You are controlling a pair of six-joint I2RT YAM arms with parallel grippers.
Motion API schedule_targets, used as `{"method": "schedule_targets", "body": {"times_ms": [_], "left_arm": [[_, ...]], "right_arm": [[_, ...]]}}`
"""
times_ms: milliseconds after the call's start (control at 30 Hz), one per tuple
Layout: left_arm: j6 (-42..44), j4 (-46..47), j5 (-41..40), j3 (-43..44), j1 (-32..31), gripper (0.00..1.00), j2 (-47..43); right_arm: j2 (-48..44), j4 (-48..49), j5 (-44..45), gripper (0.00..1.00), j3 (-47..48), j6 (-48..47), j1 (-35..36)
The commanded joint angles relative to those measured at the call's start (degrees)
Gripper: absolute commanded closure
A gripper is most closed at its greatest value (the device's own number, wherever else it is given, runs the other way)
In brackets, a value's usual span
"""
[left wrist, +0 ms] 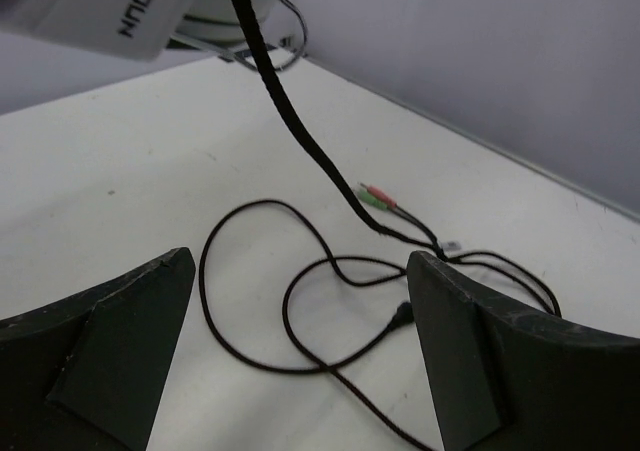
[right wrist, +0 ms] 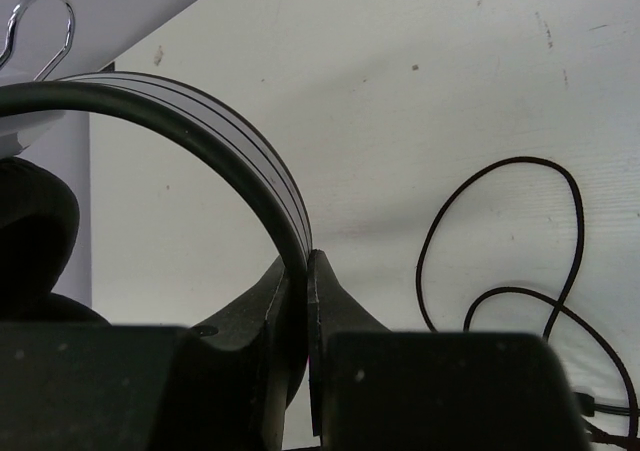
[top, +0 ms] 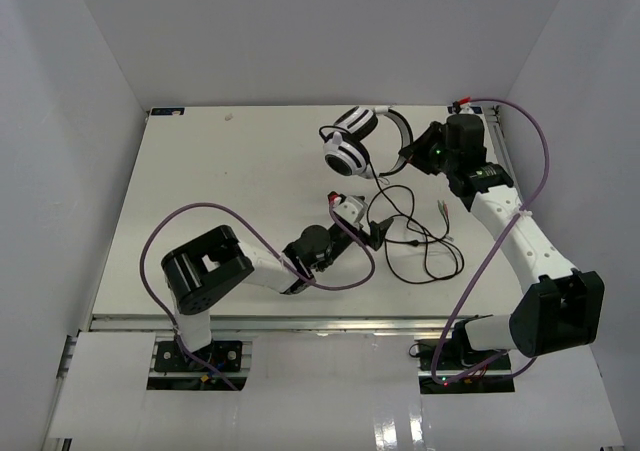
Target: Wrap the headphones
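The white-and-black headphones (top: 352, 141) are at the back of the table, earcups left, headband (top: 400, 126) arching right. My right gripper (top: 412, 156) is shut on the headband (right wrist: 240, 171), which runs between its closed fingers. The thin black cable (top: 420, 236) lies in loose loops on the table between the arms, with green and red plugs (top: 442, 209) at its end. My left gripper (top: 362, 226) is open and empty, hovering over the cable loops (left wrist: 300, 311); a thicker braided stretch of cable (left wrist: 300, 121) rises in front of it, and the plugs (left wrist: 378, 197) lie beyond.
White walls close in the table at back and sides. Purple robot cables (top: 520, 141) loop beside each arm. A small inline box (top: 347, 207) on the cable sits by the left gripper. The table's near edge (top: 300, 321) runs just beyond the arm bases.
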Motion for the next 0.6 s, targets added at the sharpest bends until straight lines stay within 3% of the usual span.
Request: {"method": "schedule_targets", "body": {"times_ms": [0, 367, 567], "left_arm": [[-1.94, 7.75, 7.98, 4.92, 1.01, 0.02, 1.75], [-1.63, 9.02, 11.49, 13.71, 1.03, 0.03, 10.73], [-0.68, 8.98, 4.68, 18.57, 1.03, 0.08, 15.25]], "right_arm": [[-3.33, 3.76, -5.5, 0.92, 5.69, 4.9, -0.52], [-4.56, 4.18, -11.58, 0.92, 6.04, 7.35, -1.38], [-5.44, 4.99, -15.72, 0.92, 5.87, 9.54, -2.1]]}}
